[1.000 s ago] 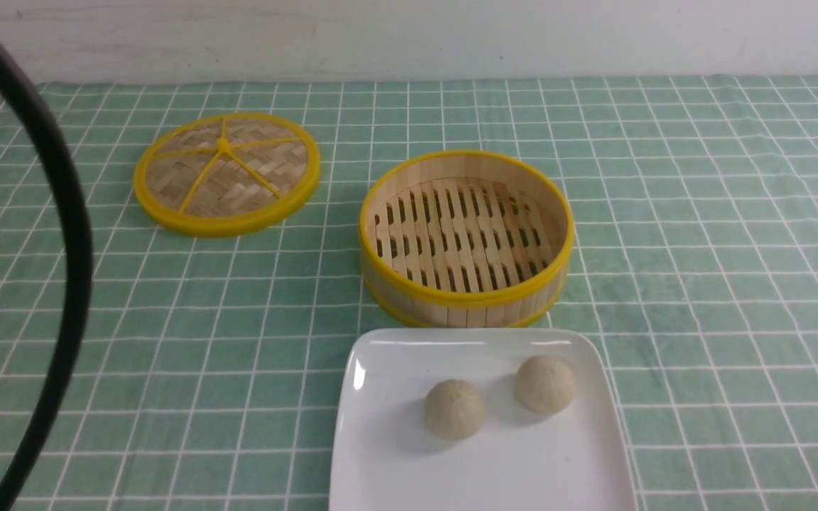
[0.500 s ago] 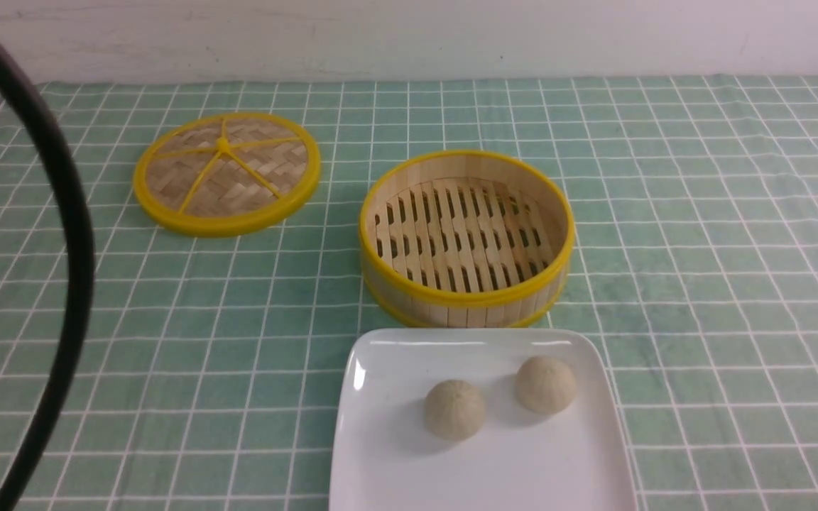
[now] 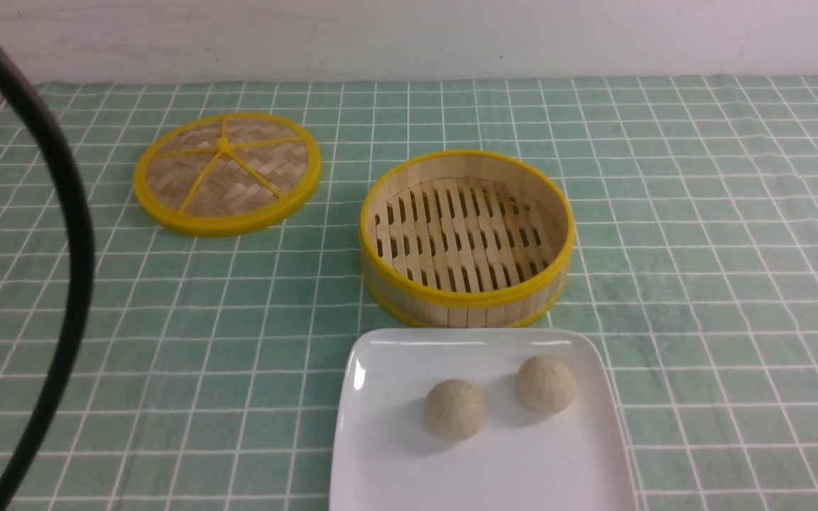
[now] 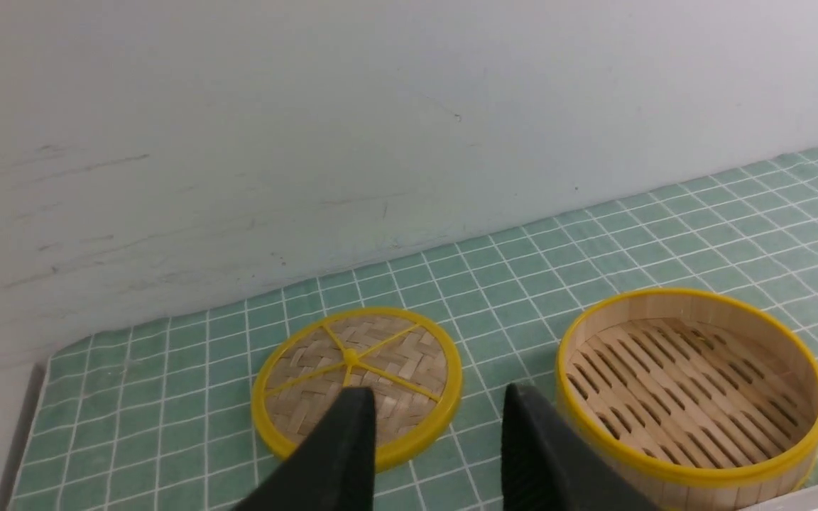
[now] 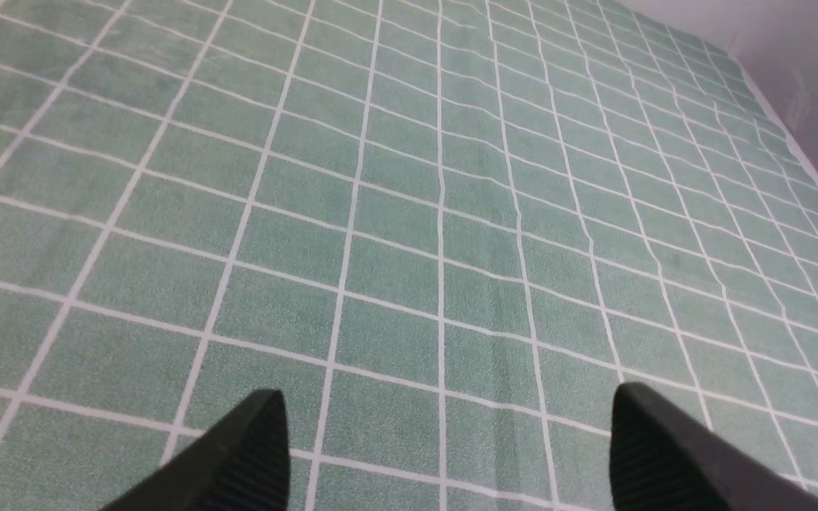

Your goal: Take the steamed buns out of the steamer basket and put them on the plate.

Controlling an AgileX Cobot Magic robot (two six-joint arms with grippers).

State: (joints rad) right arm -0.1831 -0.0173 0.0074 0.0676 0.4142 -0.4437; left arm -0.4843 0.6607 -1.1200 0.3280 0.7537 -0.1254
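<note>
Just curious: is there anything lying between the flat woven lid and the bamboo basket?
No. In the front view only bare green checked tablecloth separates the lid from the steamer basket.

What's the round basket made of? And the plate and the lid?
Basket: looks like bamboo or pale wood, matte; separate upright slats and a slatted floor show. Its yellow rims look like smooth plastic, a guess. Plate: glossy white, probably ceramic, maybe plastic; bright glints show on it. Lid: woven bamboo-like strips in a zigzag pattern, yellow rim and spokes.
</note>
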